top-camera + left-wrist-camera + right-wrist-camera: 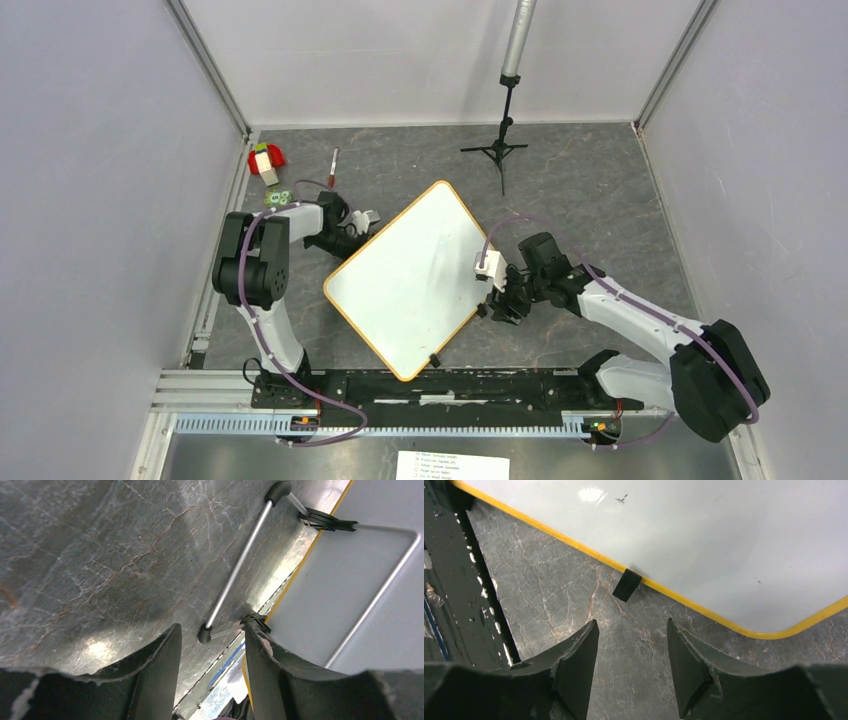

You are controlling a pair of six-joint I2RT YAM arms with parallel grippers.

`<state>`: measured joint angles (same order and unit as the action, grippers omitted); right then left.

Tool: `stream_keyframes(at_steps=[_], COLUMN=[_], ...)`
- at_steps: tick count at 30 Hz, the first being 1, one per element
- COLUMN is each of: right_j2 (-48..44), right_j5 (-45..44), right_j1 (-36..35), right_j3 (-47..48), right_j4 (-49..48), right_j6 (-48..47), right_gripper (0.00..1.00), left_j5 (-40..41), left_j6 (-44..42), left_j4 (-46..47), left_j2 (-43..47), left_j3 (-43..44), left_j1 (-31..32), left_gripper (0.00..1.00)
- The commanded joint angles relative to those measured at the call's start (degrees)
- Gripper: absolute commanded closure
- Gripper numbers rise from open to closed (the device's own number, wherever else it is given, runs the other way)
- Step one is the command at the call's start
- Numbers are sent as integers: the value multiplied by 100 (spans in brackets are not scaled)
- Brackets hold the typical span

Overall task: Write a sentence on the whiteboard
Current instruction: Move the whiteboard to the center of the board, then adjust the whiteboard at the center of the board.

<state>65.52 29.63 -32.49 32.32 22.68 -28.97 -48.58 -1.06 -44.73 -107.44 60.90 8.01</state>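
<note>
The whiteboard [410,280] lies cornerwise mid-table, its face plain white inside a yellow rim; the sentence is out of view. My left gripper [364,222] stands open at the board's upper-left edge. In the left wrist view its fingers [212,635] frame the tabletop, with the board's grey underside [350,580] and wire stand [240,565] ahead. My right gripper [496,304] is open at the board's right edge. In the right wrist view the gripper [633,630] hangs over bare table just short of the rim, facing a black clip [626,585]. A reddish marker [332,168] lies far left, apart from both grippers.
A red and white object [265,160] sits near the left wall. A black tripod stand [505,135] rises at the back. A black rail [430,385] runs along the near edge. A printed paper sheet [452,465] lies in front of it.
</note>
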Motion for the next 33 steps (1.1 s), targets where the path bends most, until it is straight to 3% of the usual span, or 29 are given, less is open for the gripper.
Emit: stream_keyframes(at_steps=[1, 8, 15, 25, 33], right_j2=[296, 927, 880, 1512, 1475], right_j5=[-264, -460, -896, -1301, -1285], right_j1=[-152, -442, -768, -873, -1078], right_j3=[50, 372, 216, 568, 621], right_j4=[-541, -468, -1014, -887, -868], right_j6=[445, 951, 1506, 1993, 2176], right_gripper=[42, 51, 55, 66, 69], left_j5=[-200, -223, -69, -64, -86], left_j6=[287, 666, 857, 881, 904], left_j4=[566, 960, 1163, 1171, 1214], left_j2=[4, -36, 260, 326, 285], left_j3=[-255, -318, -425, -446, -457], left_j1=[159, 199, 134, 113, 106], left_gripper=[45, 43, 39, 36, 35])
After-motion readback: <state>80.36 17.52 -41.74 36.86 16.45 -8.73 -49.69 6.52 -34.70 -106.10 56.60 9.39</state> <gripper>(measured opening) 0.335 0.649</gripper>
